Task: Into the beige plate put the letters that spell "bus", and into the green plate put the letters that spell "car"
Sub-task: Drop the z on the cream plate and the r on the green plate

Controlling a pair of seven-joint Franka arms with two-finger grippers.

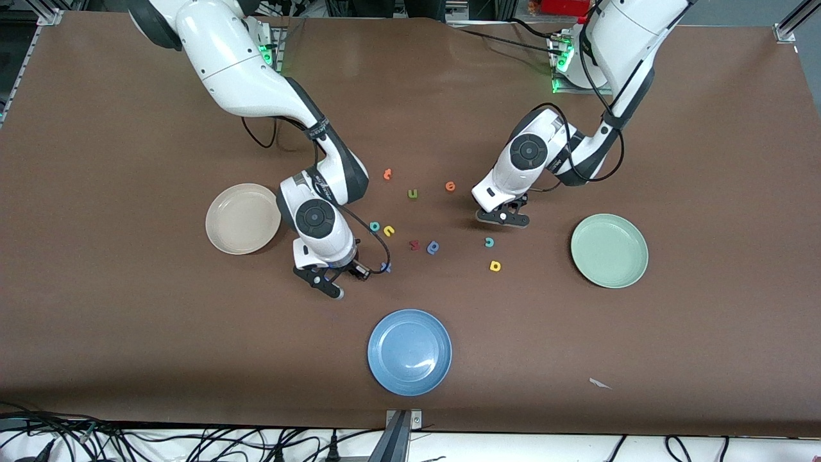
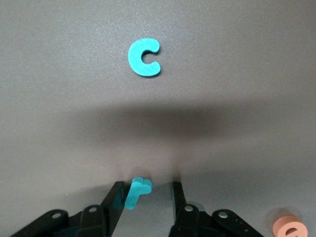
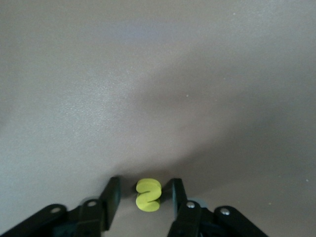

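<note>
My left gripper [image 1: 503, 217] [image 2: 147, 187] is down at the table, open around the teal "r" [image 2: 137, 193]. The "r" lies flat by one finger, and the other finger is clear of it. The teal "c" [image 2: 144, 58] [image 1: 489, 242] lies flat a little way off, with the yellow "a" [image 1: 494, 265] nearer the front camera. My right gripper [image 1: 328, 281] [image 3: 145, 182] is open around the yellow "s" [image 3: 148, 195], which lies flat between the fingers. The light blue "b" [image 1: 374, 226] and yellow "u" [image 1: 389, 230] lie between the arms. The beige plate [image 1: 242, 218] is beside the right arm. The green plate [image 1: 609, 250] is toward the left arm's end.
A blue plate [image 1: 409, 351] sits nearest the front camera. Loose letters lie mid-table: an orange one [image 1: 387, 173], an olive "u" [image 1: 412, 193], an orange "e" [image 1: 450, 186] [image 2: 290, 228], a red one [image 1: 414, 244] and a blue one [image 1: 433, 247]. A paper scrap [image 1: 600, 383] lies near the front edge.
</note>
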